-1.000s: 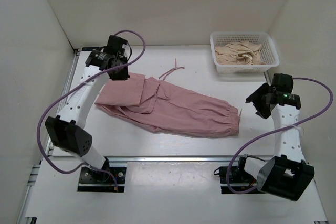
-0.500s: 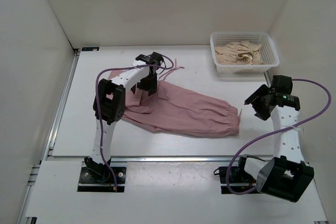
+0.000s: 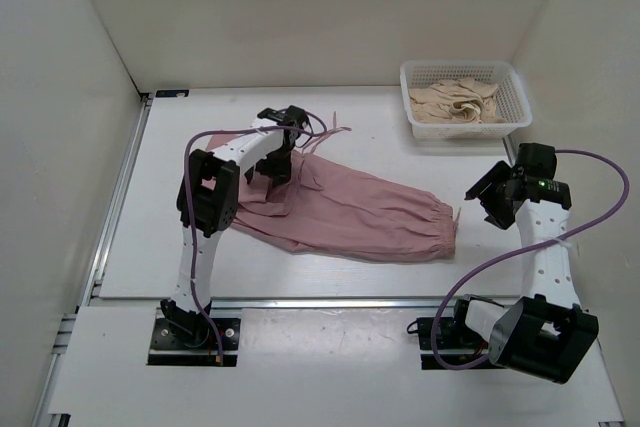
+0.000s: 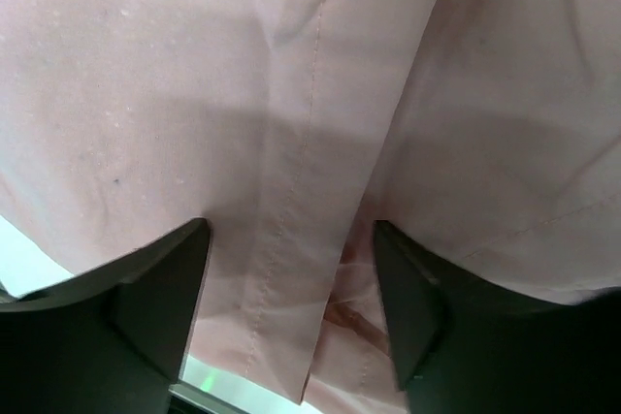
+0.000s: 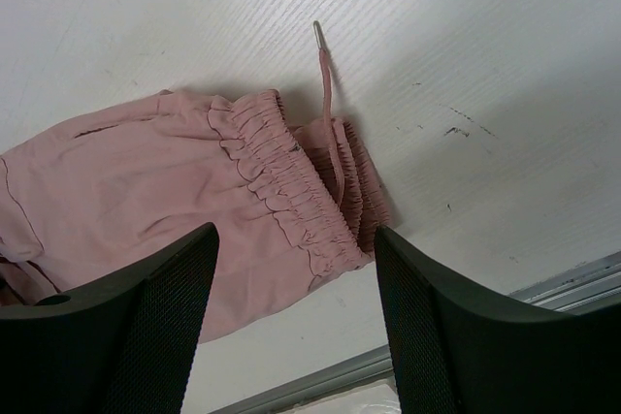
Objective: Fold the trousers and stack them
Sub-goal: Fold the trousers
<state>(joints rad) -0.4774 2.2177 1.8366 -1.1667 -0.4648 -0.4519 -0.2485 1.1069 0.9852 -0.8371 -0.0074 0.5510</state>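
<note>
Jaws of left gripper (image 4: pixel 289 239) spread wide above trousers (image 3: pixel 350 209), gripping nothing (right gripper (image 5: pixel 296 239) likewise); long axis ten-to-four o'clock, waistband (image 5: pixel 281 176) at four.

Trousers (image 3: pixel 340 207): thin dusty-pink cloth, matt, softly creased, with stitched seams.
Waistband (image 5: pixel 286 186): the same cloth, gathered into small ridges.
Drawstring (image 5: pixel 327 94): pink cord with a hard greyish tip.
Bench (image 5: pixel 466 36): white, matt, fine wood-like grain, some dark scuffs.
Basket (image 3: pixel 465 127): white plastic lattice.
Garment (image 3: pixel 455 99): beige-cream cloth, crumpled, matt.
Right end effector (image 5: pixel 296 239): fingers (image 5: pixel 146 327) black, matt, fine mesh texture.
</note>
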